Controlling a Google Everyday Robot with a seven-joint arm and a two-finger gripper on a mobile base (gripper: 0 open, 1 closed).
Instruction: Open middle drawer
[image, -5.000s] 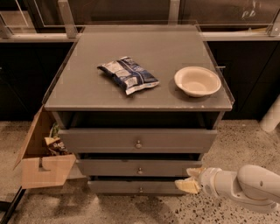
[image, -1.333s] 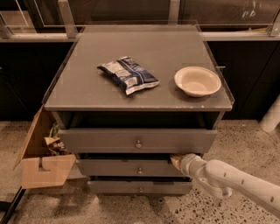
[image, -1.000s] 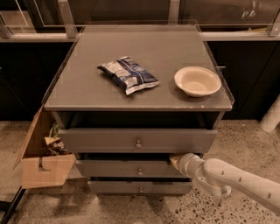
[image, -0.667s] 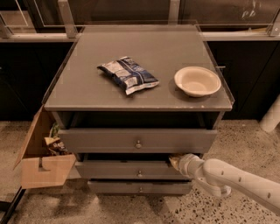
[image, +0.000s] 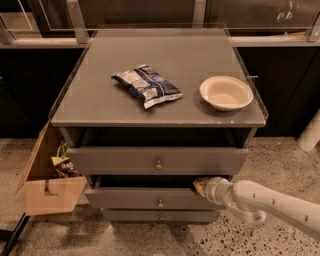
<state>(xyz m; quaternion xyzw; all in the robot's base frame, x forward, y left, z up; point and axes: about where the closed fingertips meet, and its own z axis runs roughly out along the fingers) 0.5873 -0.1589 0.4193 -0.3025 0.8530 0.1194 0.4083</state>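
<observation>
Cabinet: grey unit (image: 100, 107) with 3 drawers stacked in front, seen from above and in front.
Middle drawer: the middle drawer (image: 130, 198) is 2nd from the top, a grey flat front with a small round knob (image: 160, 203) at centre. A dark gap runs along above its front edge.
Top drawer: the taller grey front (image: 120, 160) sits directly above, with its own knob at centre.
Bottom drawer: only a thin grey strip (image: 135, 216) shows below the middle one.
Gripper: the gripper (image: 200, 186) is at the right part of the middle drawer's upper edge, its pale tip reaching into the dark gap. Cannot tell whether it is spread or pressed together.
Arm: a white arm (image: 270, 202) comes in from the lower right, low over the floor.
Cabinet top: a blue-and-white snack bag (image: 147, 85) lies near the middle; a cream bowl (image: 226, 92) stands upright to the right of it, apart from the bag.
Left side: an open cardboard box (image: 47, 192) sits on the floor against the cabinet, with some packets inside.
</observation>
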